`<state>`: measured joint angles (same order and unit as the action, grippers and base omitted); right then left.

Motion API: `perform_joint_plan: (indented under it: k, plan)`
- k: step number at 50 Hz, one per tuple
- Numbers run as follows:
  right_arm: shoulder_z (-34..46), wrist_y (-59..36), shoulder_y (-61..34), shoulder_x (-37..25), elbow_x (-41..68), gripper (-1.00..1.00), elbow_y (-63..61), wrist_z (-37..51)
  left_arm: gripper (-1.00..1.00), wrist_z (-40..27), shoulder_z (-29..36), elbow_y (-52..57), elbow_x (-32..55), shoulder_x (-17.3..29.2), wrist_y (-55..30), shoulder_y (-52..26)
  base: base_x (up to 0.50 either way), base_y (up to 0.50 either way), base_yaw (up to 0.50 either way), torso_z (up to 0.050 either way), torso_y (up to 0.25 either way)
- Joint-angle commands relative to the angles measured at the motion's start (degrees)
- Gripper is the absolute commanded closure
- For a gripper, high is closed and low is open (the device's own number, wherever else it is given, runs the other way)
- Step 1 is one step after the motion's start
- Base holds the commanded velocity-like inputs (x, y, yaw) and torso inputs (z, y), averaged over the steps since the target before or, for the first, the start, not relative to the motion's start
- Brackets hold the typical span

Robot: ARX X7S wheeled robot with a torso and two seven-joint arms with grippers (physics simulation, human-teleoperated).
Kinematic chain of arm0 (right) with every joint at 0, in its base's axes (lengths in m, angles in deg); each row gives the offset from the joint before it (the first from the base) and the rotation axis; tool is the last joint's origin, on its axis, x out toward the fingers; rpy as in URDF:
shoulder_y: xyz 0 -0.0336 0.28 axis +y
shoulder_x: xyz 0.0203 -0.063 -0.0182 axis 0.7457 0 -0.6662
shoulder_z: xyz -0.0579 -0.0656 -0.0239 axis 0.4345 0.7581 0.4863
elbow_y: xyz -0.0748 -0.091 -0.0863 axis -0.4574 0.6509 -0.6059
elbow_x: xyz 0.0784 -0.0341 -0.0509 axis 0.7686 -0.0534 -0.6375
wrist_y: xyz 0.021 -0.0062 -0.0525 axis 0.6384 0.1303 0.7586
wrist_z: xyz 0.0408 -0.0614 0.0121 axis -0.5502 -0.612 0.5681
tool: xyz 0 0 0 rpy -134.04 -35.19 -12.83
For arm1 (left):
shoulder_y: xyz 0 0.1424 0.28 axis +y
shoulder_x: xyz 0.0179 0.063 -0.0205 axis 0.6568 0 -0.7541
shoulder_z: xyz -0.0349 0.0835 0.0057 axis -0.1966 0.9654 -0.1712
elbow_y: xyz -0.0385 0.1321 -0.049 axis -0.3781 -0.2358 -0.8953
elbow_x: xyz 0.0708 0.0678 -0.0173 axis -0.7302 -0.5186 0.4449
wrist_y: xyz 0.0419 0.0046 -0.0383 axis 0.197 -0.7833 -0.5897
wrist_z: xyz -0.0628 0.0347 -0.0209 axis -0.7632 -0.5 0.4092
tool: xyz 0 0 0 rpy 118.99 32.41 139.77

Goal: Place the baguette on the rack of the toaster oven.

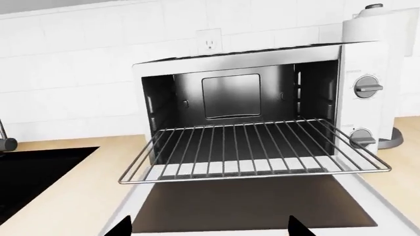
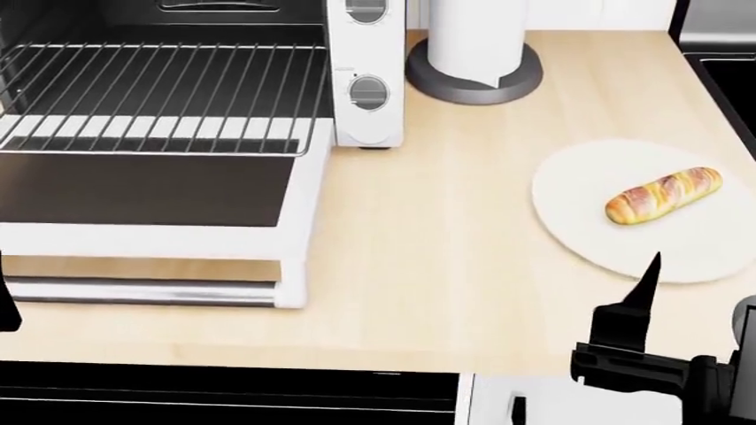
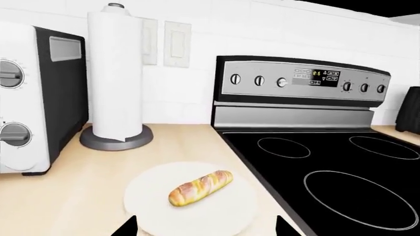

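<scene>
The baguette (image 2: 664,196) is seen lying on a round white plate (image 2: 590,232) at the right of the wooden table (image 2: 449,266), well apart from the toaster oven (image 2: 366,80), beside a black stove (image 3: 328,172). The oven door (image 2: 154,199) is folded down flat and the rack (image 2: 165,93) is drawn partly out over it, with nothing on it. A paper towel roll (image 2: 475,35) is stood just beside the oven. The right pincer (image 3: 204,230) is held near the plate, its tips spread wide and empty. The left pincer (image 1: 210,230) is pointed at the open oven, likewise spread wide with nothing held
</scene>
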<state>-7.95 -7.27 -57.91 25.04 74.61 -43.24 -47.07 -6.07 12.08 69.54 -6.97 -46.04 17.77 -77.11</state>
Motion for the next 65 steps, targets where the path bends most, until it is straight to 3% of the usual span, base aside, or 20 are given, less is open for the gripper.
perform_joint_plan:
  k: [1, 65]
  plan:
    - [-1.56, -0.21, 1.37, -0.41, 0.58, -1.0, -0.45, 0.03, -1.0, -0.25, -0.88, 0.11, 0.99, 0.52, -0.84, 0.21, 0.14, 0.0, 0.0, 0.0, 0.0]
    - [-2.69, 2.28, 3.5, -1.15, 0.3, -1.0, 0.52, 1.09, -1.0, -1.96, -1.26, 0.53, 3.53, 1.05, -0.66, 0.89, 0.19, 0.07, 0.0, 0.0, 0.0]
